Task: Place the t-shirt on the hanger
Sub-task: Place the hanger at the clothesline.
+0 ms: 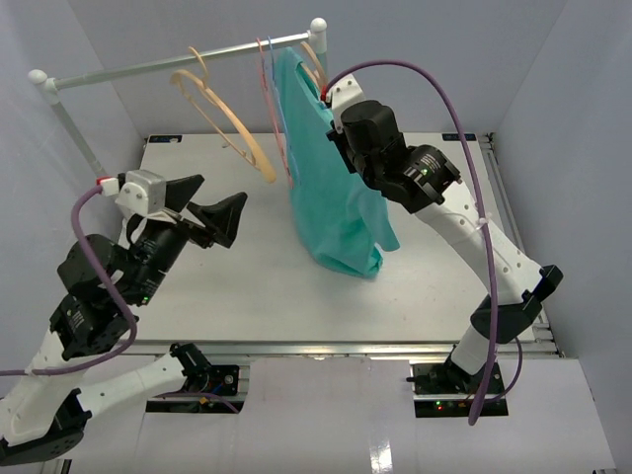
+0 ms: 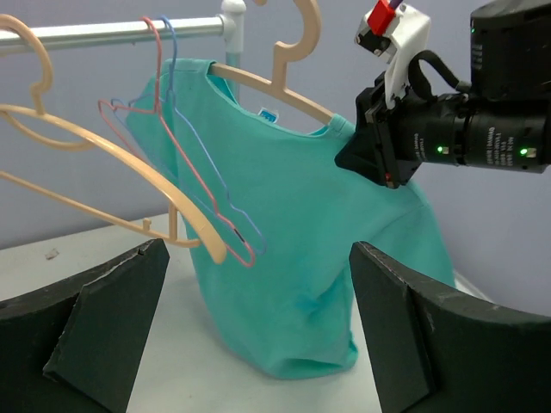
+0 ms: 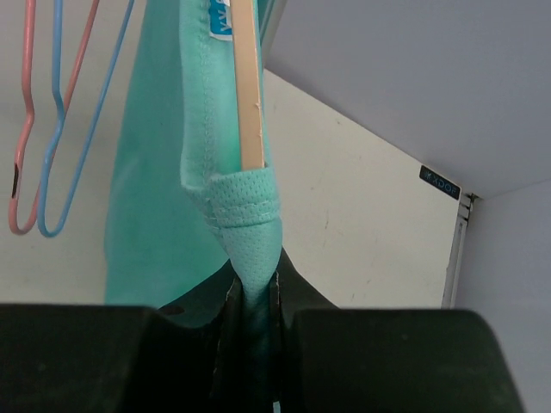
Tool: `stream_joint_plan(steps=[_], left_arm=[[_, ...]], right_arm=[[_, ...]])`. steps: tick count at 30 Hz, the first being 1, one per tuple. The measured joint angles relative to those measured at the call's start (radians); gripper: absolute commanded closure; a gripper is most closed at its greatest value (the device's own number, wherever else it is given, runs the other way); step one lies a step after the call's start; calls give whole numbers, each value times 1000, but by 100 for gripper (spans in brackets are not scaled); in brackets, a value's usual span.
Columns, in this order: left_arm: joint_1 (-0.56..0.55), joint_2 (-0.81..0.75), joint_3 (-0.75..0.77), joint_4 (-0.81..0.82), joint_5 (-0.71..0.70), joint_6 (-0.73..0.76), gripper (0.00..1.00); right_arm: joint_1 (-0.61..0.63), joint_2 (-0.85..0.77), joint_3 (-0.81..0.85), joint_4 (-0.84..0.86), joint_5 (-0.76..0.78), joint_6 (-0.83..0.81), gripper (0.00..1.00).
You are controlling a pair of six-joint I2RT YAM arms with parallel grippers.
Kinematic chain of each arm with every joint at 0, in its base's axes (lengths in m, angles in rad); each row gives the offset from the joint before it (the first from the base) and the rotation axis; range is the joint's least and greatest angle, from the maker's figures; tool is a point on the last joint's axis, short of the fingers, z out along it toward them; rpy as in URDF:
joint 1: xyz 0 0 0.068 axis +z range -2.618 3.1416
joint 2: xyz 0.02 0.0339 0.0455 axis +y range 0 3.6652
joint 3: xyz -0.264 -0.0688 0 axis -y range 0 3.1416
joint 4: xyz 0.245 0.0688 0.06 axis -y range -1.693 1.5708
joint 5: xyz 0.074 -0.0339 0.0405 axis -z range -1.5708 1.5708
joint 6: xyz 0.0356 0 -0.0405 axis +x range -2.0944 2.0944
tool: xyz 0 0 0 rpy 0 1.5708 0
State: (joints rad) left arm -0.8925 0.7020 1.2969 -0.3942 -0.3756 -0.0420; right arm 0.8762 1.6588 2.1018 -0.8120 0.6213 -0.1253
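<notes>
The teal t-shirt (image 1: 331, 197) is held up by my right gripper near the right end of the rail, its lower edge hanging above the table. The slim pinkish-tan hanger (image 2: 288, 90) runs through its neck opening, and its arm shows inside the shoulder in the right wrist view (image 3: 250, 103). My right gripper (image 1: 336, 133) is shut on a pinch of the t-shirt's shoulder fabric (image 3: 245, 215) just below the hanger arm's tip; its jaws (image 3: 254, 288) are closed on the cloth. My left gripper (image 1: 210, 204) is open and empty, left of the t-shirt (image 2: 284, 258) and facing it, fingers (image 2: 112, 331) wide apart.
A thicker yellowish-tan hanger (image 1: 225, 117) hangs mid-rail and tilts left. Thin pink and blue hangers (image 1: 274, 109) hang right beside the shirt. The metal rail (image 1: 148, 66) spans the back on white posts. The table's right edge (image 1: 504, 197) lies near the right arm.
</notes>
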Motion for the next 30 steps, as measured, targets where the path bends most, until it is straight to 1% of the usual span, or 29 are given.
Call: stream_joint_plan(steps=[4, 9, 18, 30], left_arm=[[0, -35, -7, 28, 3, -1, 2], [0, -36, -36, 31, 31, -8, 2], [0, -62, -82, 24, 59, -15, 2], [0, -104, -134, 21, 60, -14, 2]], right_arm=[[-21, 5, -18, 120, -5, -14, 92], [-66, 57, -1, 191, -54, -9, 92], [-117, 205, 78, 245, -130, 2, 92], [-137, 254, 83, 324, -177, 19, 92]])
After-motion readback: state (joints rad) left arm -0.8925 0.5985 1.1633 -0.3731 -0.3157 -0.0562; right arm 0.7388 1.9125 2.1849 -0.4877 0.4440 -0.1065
